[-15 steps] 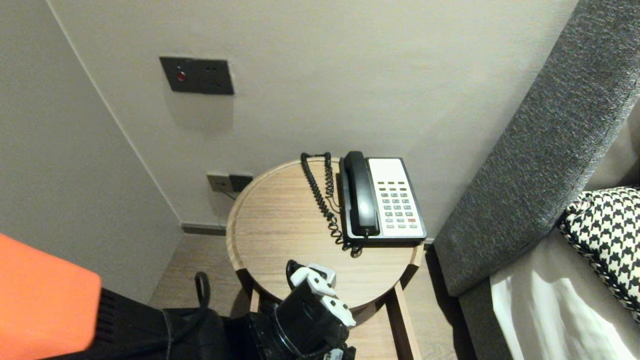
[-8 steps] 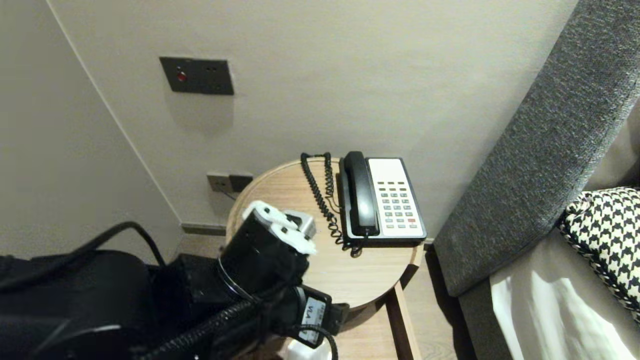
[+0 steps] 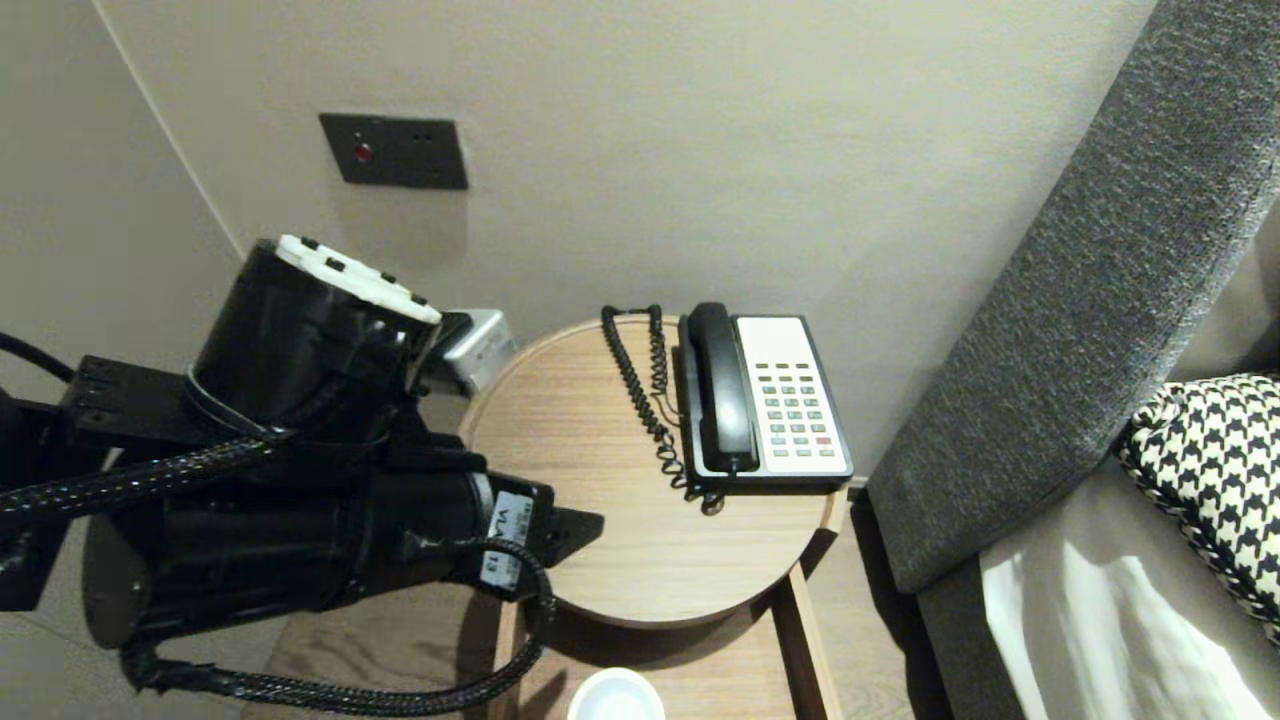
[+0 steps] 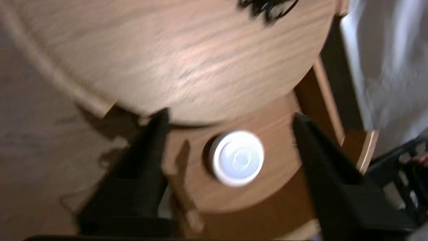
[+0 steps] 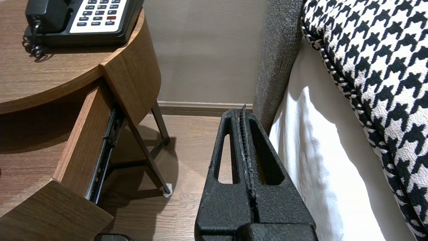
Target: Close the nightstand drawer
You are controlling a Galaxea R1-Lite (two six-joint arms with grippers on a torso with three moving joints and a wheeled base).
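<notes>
White round lidded cup (image 4: 238,158) stands upright on the floor of the open wooden drawer (image 4: 200,197), just outside the overhang of the round wooden side table (image 3: 560,420). In the head view only the cup's top shows, at the bottom edge.

Trouble would most likely come from that overhang. The cup sits close to the tabletop's rim, so in my judgement a finger coming down on that side could strike the rim or the drawer wall and miss the cup. A one-sided touch could tip or slide such a light, smooth cup. The arm's black cable loop hangs near the drawer front and might snag there.

The left gripper (image 4: 231,116) hovers above the drawer, pointing down. Its two black fingers are spread wide, one to each side of the cup as the wrist view shows it. They hold nothing and touch nothing.

The right gripper (image 5: 242,112) is parked low beside the white-sheeted bed (image 5: 317,160), its fingers pressed together and empty. A black-and-white desk telephone (image 3: 765,395) sits on the tabletop, well apart from the cup.
</notes>
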